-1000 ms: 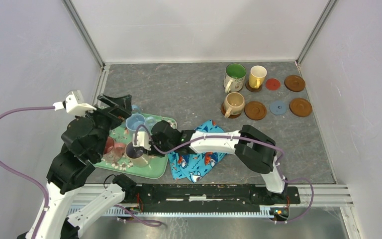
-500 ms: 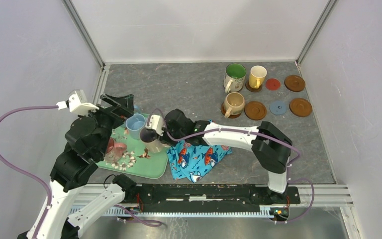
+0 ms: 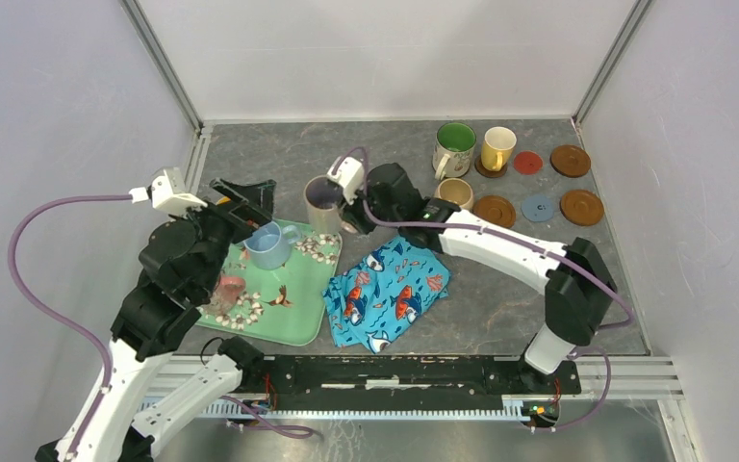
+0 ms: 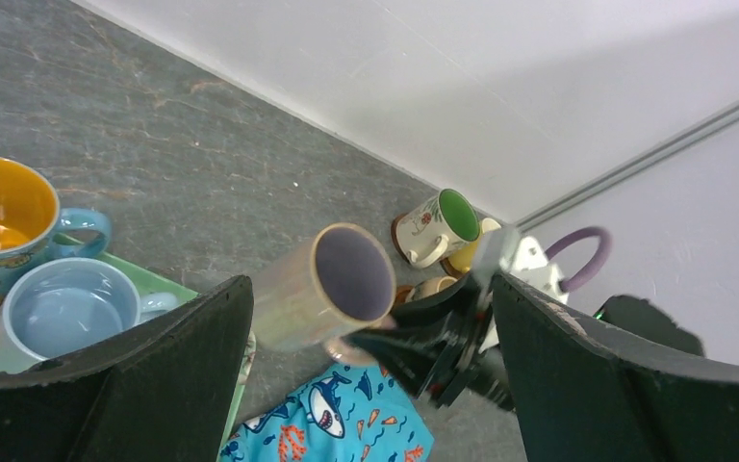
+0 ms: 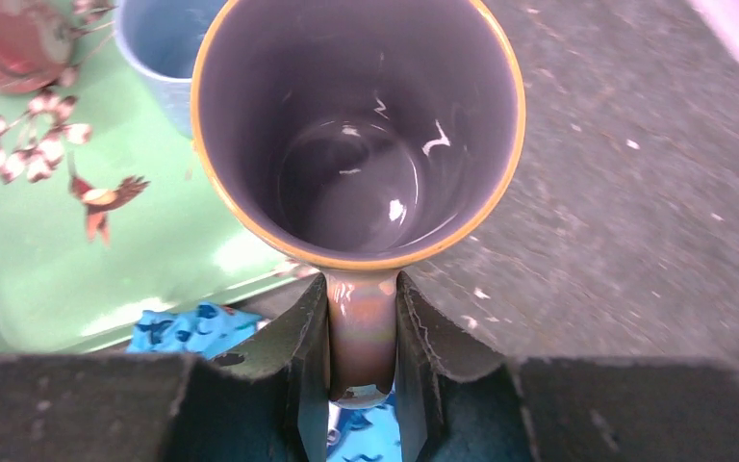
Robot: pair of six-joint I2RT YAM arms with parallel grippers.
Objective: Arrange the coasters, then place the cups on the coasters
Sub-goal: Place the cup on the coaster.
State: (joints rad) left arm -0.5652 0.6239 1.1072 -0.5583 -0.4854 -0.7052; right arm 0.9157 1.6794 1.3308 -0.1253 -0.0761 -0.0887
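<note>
Nearest me, the fish-print cloth (image 3: 390, 294) is lying crumpled on the desk (image 3: 366, 154), just right of the green tray (image 3: 298, 313). On the tray a pink cup (image 3: 228, 287) is sitting at the near left and a light blue cup (image 3: 267, 244) farther back. The left wrist view is also showing an orange-lined cup (image 4: 0, 212) just beside the blue one. The left fingers (image 3: 242, 195) are hovering spread fully wide over the tray's far left corner, gripping nothing. The right fingers (image 3: 352, 216) are pinching the handle of the lilac-lined cup (image 3: 324, 202), drawn in narrow around it. That cup is hanging upright by the tray's far right corner, and its base is clearing the desk. Farther right, a beige cup (image 3: 456, 192) is standing partly hidden behind the right arm, with a brown coaster (image 3: 494, 213), a blue-grey coaster (image 3: 538, 207) and a second brown coaster (image 3: 581, 206) lying bare in a row beside it. In the far row the cream cup (image 3: 454, 146) and yellow cup (image 3: 497, 147) are standing next to a red coaster (image 3: 527, 162) and a far brown coaster (image 3: 570, 160)
</note>
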